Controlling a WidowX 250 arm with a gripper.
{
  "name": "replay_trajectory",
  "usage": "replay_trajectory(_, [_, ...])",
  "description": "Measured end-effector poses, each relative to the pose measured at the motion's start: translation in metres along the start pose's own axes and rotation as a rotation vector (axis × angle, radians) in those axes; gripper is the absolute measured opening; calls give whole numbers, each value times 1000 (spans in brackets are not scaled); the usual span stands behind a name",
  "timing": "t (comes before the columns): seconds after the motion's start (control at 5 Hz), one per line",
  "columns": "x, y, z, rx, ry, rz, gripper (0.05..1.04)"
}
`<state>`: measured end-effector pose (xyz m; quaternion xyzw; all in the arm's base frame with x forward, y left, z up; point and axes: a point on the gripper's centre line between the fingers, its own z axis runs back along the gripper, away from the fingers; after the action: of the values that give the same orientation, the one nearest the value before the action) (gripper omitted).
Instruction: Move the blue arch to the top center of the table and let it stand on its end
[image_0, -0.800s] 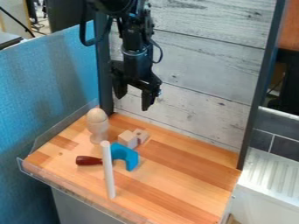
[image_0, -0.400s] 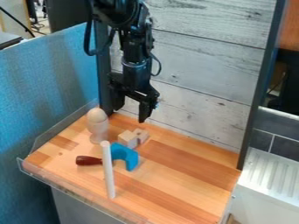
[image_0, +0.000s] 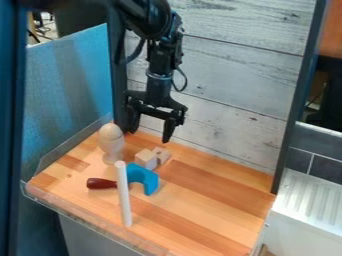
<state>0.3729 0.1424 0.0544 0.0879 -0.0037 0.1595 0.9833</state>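
The gripper (image_0: 150, 134) hangs open over the back left part of the table, its two fingertips pointing down and wide apart with nothing between them. Below it and toward the front lies the blue arch (image_0: 147, 179), left of the table's middle. A white rod standing in front covers part of the arch's left side. The wooden table (image_0: 207, 210) bears all the objects.
Small wooden blocks (image_0: 147, 158) sit just behind the arch. A pale wooden egg-topped figure (image_0: 111, 144) stands at the back left. The white rod (image_0: 124, 195) is upright, beside a dark red handle (image_0: 100, 183). A plank wall (image_0: 227, 120) bounds the back.
The gripper has come lower and turned somewhat since the last earlier frame. A dark blue strip now shows at the left edge. The tabletop objects have not moved.
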Motion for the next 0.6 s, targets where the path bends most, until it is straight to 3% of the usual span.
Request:
replay_trajectory(0.4, [12, 1, -31, -22, 175, 386, 999])
replay_trajectory(0.6, [11, 3, -42, -17, 154, 453, 999])
